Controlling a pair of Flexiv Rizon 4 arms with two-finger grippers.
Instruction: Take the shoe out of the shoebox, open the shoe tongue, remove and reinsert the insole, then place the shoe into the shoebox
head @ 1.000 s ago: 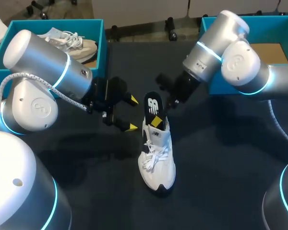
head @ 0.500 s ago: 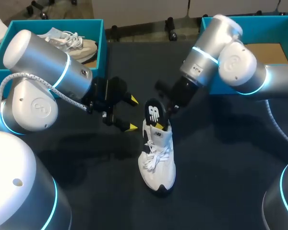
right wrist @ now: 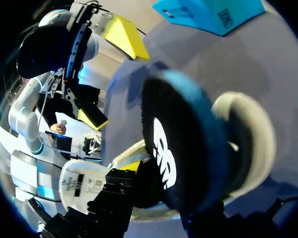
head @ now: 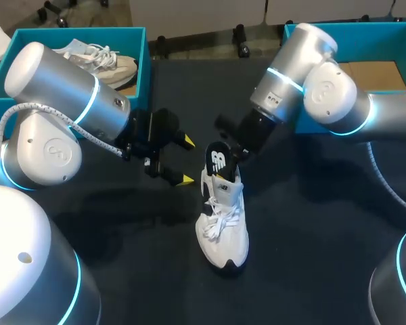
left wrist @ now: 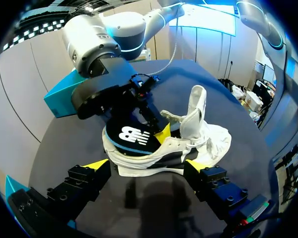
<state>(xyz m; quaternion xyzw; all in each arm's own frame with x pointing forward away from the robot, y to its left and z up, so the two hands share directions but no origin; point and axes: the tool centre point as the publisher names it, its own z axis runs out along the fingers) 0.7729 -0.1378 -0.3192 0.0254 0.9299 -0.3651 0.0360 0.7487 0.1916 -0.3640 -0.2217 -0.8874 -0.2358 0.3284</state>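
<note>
Right gripper (head: 235,157) has shifted toward the shoe (head: 223,223) and dropped a little. The black insole (head: 216,161) it has let go of is now sitting lower in the shoe's opening than a second ago. Left gripper (head: 187,160) has not budged. Shoe is standing upright on the dark table (head: 311,257), heel end toward the right arm, toe pointing away from it. Insole is poking steeply out of the collar, one end up and the rest down inside. Judged: reinsertion is under way, with the right fingers letting go of the insole's upper end after feeding it down along the footbed. Tongue (left wrist: 196,106) is standing pulled up and forward, keeping the mouth open for that. Left gripper is hanging just beside the shoe's heel, fingers spread wide and touching nothing, probably waiting to steady the shoe if it tips. Teal shoebox (head: 352,28), beyond the shoe on the right arm's side, is lying open, likely awaiting the shoe. Second teal box (head: 143,61), beyond the left gripper, is holding another shoe (head: 101,61).
</note>
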